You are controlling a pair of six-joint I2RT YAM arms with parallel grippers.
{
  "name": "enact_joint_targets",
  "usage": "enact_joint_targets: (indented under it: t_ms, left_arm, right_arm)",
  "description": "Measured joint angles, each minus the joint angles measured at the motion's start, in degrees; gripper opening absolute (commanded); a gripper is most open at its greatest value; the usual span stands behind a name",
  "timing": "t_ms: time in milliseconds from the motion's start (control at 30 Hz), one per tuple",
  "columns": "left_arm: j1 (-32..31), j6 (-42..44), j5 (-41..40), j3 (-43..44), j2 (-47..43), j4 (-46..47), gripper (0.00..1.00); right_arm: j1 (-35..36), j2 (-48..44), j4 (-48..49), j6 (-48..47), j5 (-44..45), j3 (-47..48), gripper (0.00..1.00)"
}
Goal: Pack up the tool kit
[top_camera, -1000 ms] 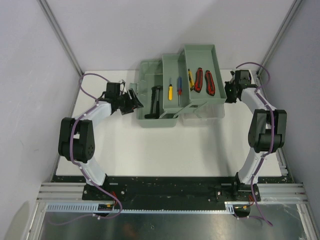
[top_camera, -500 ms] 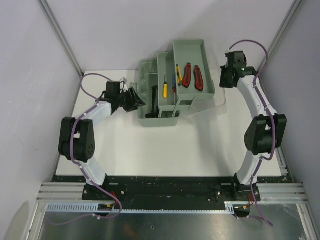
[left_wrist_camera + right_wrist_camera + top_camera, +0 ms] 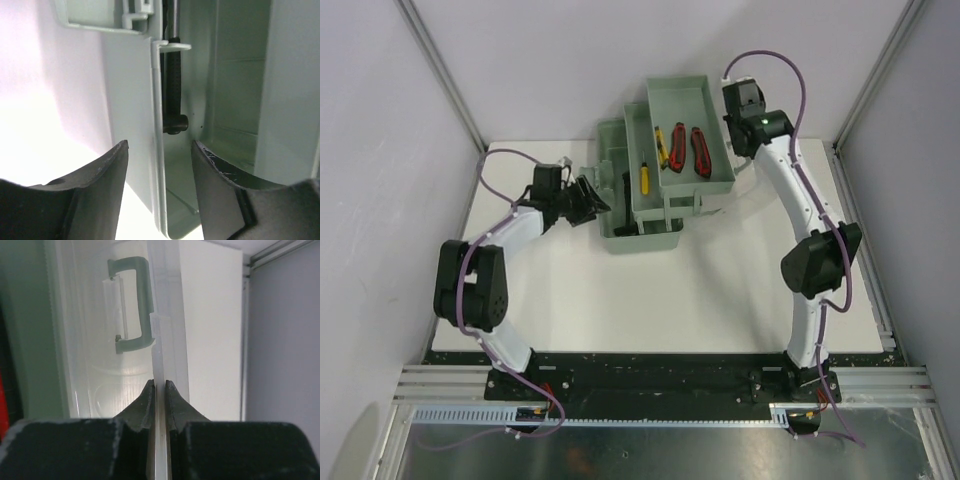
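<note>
Looking down from the top camera, I have the tool kit at the far middle of the white table. Its long axis runs roughly near to far, away from the arm bases. The raised tray follows the same line, and the two red-handled tools and the yellow screwdriver lie lengthwise along it. My left gripper is spread apart, straddling the box's left wall, with a black handle visible just inside. My right gripper is pinched tight on the thin edge of the clear lid, whose green carry handle sits just left of that edge.
</note>
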Motion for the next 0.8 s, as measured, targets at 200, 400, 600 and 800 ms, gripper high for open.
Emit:
enact_joint_targets:
  t_ms: [200,400,600,800]
  left_arm:
    - [0.0,-0.1,-4.7,-0.2,-7.2,0.1,0.65]
    - [0.1,-1.7,-12.0,-0.3,-11.3,-0.7,0.64]
    - [0.2,-4.6,-16.3,-4.6,-10.8,-3.9,0.64]
    - [0.2,-6.7,-16.5,-6.3,-7.5,-6.0,0.64]
  right_arm:
    - [5.7,0.4,0.3,-3.9,8.2,2.8,0.04]
    - [10.3,0.4,5.2,-9.3,16.0,1.6,0.04]
    - [15.7,0.3,19.0,-20.2,26.9,-5.6,0.06]
    - [22.1,0.3,43.3,-38.6,37.2,-14.9,0.14]
